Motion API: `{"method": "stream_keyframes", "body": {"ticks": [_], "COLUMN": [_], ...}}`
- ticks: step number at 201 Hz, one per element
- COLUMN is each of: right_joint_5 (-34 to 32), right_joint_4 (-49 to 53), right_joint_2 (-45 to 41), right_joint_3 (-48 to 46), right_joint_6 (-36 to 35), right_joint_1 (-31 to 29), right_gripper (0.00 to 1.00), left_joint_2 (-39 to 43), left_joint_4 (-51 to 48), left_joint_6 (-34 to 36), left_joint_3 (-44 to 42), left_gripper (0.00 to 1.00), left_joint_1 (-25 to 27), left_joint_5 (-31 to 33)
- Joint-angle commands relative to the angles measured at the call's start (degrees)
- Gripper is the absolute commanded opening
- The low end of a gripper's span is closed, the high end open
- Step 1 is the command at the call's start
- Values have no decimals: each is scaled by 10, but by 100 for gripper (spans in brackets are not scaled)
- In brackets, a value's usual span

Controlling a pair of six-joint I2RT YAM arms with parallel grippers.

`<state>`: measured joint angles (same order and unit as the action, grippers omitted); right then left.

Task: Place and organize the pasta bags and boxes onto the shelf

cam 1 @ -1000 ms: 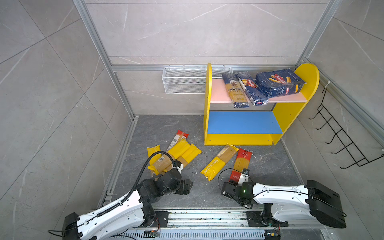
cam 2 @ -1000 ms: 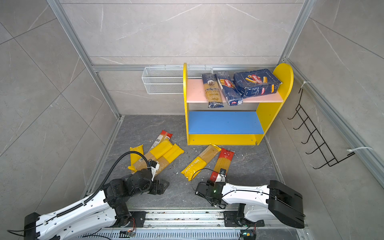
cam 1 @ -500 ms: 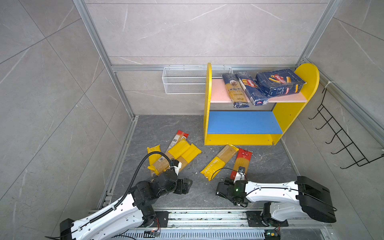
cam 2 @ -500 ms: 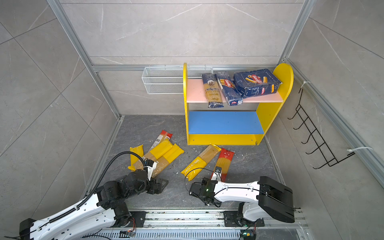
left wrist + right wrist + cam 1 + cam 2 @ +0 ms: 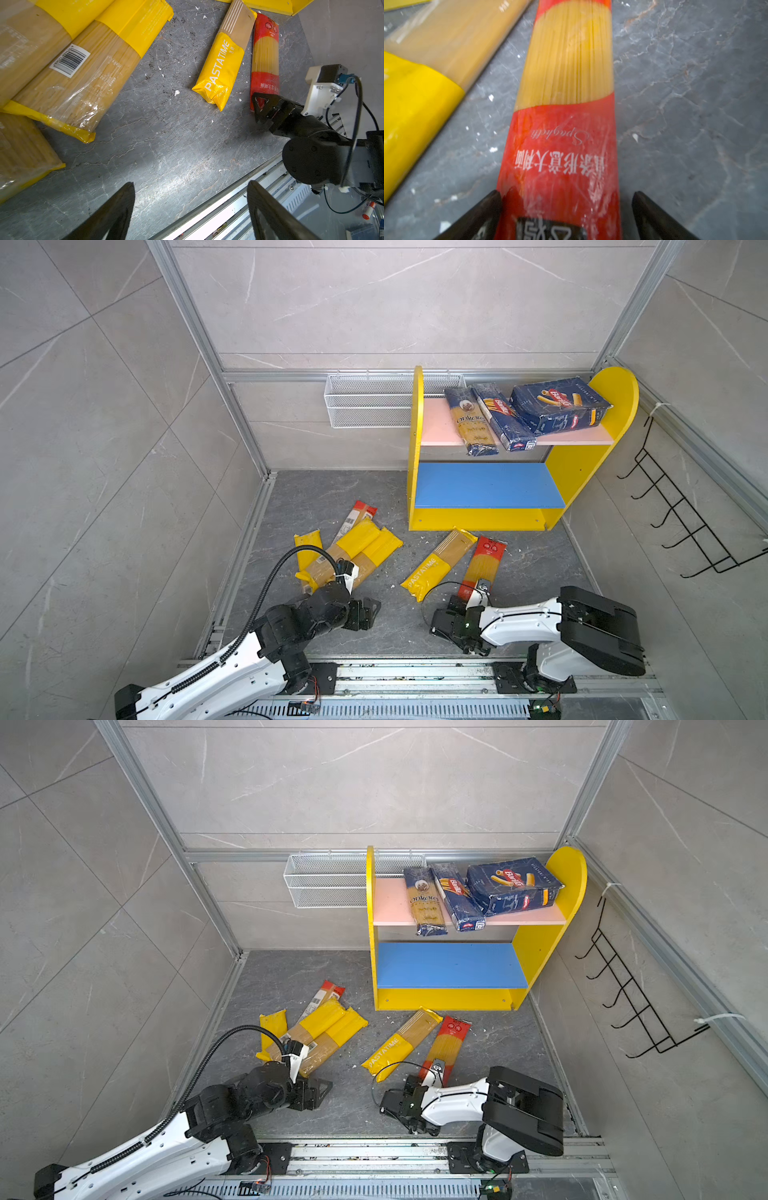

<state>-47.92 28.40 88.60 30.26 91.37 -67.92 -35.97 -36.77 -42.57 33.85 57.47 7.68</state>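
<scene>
The shelf point(image 5: 415, 448) holds both dark blue pasta boxes point(image 5: 559, 404) point(image 5: 503, 416) and a dark blue bag point(image 5: 471, 420) on its pink board. Its blue board point(image 5: 486, 485) is bare. On the floor lie a pile of yellow bags point(image 5: 357, 547), the PASTATIME bag point(image 5: 436, 564) and a red-ended bag point(image 5: 484, 562). My right gripper point(image 5: 456, 602) point(image 5: 566, 193) is open and straddles the near end of the red-ended bag point(image 5: 566, 124); one finger touches its edge. My left gripper point(image 5: 370, 614) point(image 5: 190, 184) is open over bare floor, in front of the pile.
A white wire basket point(image 5: 365, 406) hangs on the back wall left of the shelf. A black wire hook rack point(image 5: 681, 522) is on the right wall. The metal rail point(image 5: 415, 672) runs along the front edge. Pasta crumbs dot the grey floor.
My right arm has folded lower and shifted slightly left, and its jaws have widened around the red-ended bag's end. My left arm has drawn back a little; its gripper stays about where it was.
</scene>
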Motion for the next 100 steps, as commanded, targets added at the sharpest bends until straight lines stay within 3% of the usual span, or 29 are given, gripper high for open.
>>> {"method": "stream_keyframes", "body": {"ticks": [1, 58, 87, 100], "right_joint_5": [48, 78, 100, 104], "right_joint_4": [-60, -170, -196, -197], "right_joint_2": [51, 125, 152, 151], "right_joint_3": [-28, -56, -54, -58], "right_joint_6": [-26, -42, -52, -53], "right_joint_1": [12, 27, 34, 35], "right_gripper": [99, 96, 70, 65], "left_joint_2": [-5, -44, -60, -64], "left_joint_4": [-7, 2, 11, 13], "left_joint_6": [9, 8, 6, 5], "left_joint_3": [12, 30, 34, 36], "left_gripper": [86, 86, 86, 86], "left_joint_1": [-3, -3, -3, -3], "left_joint_5": [14, 7, 3, 3]}}
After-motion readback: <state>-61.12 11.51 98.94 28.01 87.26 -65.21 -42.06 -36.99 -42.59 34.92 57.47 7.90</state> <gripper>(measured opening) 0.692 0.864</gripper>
